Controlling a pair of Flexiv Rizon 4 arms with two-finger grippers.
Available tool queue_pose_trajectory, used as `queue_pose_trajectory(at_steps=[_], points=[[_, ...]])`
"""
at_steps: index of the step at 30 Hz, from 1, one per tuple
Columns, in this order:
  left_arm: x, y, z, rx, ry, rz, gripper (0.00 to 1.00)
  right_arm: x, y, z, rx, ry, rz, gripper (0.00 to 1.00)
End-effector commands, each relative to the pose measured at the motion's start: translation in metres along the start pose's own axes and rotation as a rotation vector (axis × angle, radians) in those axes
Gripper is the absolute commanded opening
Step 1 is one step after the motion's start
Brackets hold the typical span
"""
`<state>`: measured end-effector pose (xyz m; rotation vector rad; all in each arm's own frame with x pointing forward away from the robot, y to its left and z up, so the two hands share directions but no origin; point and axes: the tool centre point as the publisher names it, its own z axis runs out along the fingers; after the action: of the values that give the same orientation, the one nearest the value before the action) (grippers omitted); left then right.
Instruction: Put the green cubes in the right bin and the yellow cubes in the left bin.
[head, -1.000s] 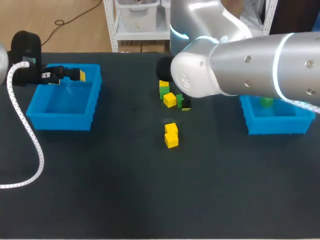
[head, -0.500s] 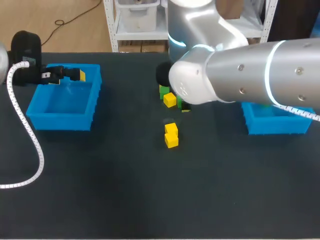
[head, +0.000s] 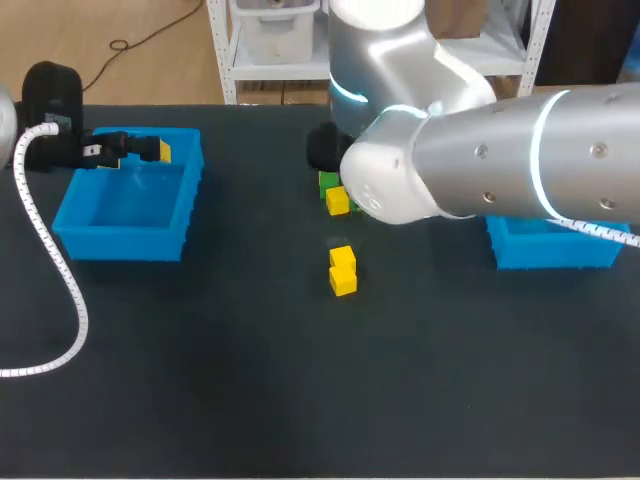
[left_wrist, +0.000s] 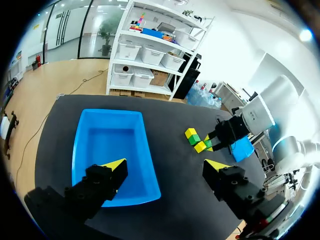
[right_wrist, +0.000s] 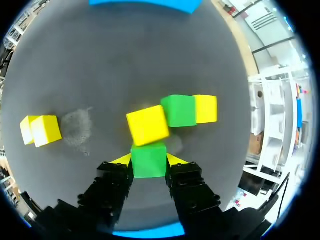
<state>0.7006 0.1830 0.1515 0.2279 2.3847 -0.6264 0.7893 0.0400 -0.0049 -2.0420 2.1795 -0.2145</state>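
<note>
Left bin (head: 125, 205) is set at the counter's (head: 200, 380) left side. Left gripper (left_wrist: 165, 165) is held over the bin's far rim, spread wide, nothing carried. Yellow pair (head: 343, 270) is found touching near mid-counter, well apart from both bins. Behind it is a mixed cluster. There the right gripper (right_wrist: 149, 161) is clamped on a green cube (right_wrist: 149, 172), one finger pressed on each side. A tilted yellow cube (right_wrist: 147, 125) is seen touching it ahead. Beyond that, a second green cube (right_wrist: 179, 111) and a far yellow cube (right_wrist: 206, 109) are set side by side. Right bin (head: 550, 245) is partly covered by the right arm (head: 480, 150).
</note>
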Motion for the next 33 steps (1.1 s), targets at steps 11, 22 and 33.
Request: queue_pose_trajectory(at_steps=[11, 22, 33], points=[[0.001, 0.001, 0.000, 0.006, -0.006, 0.001, 1.00, 0.055, -0.072, -0.099, 0.395, -0.082, 0.419, 0.00], [0.001, 0.001, 0.000, 0.006, -0.006, 0.001, 1.00, 0.125, -0.039, -0.130, 0.508, -0.056, 0.769, 0.00], [0.001, 0.001, 0.000, 0.006, -0.006, 0.001, 1.00, 0.199, -0.006, -0.130, 0.546, 0.051, 1.024, 0.00]])
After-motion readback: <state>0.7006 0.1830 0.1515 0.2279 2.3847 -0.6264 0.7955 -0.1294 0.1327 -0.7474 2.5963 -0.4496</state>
